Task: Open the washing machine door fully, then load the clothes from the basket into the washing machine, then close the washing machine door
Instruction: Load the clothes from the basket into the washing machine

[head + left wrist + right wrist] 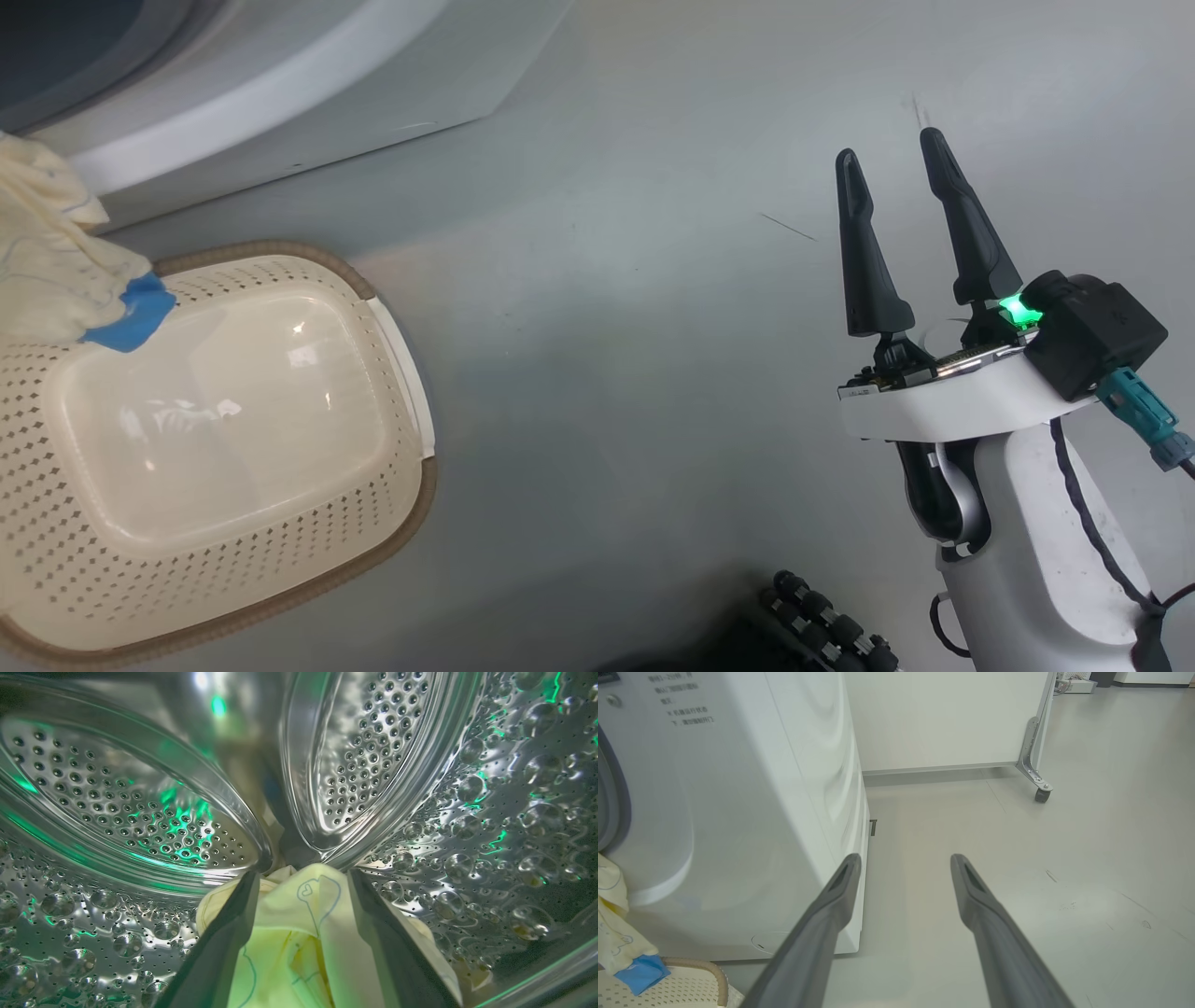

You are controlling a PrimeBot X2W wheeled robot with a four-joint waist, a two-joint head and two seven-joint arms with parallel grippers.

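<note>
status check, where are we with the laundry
Left fingers open in drum, yellow garment between them. Right fingers open, over floor. Yellow cloth with blue piece hangs over basket.

I see pale-yellow clothes (303, 933) lying in the washing machine (738, 812) drum (490, 812). More, with a blue piece (131, 313), drapes over the cream basket (84, 569) corner, seemingly from the opening.

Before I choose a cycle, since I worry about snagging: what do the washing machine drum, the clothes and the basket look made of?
The washing machine drum: likely polished steel, mirror-bright, embossed and perforated.
The clothes: soft pale-yellow fabric, perhaps cotton, matte, creased.
The basket: seemingly cream plastic, with a glossy floor, punched sides and a brown rim of unclear material.
</note>
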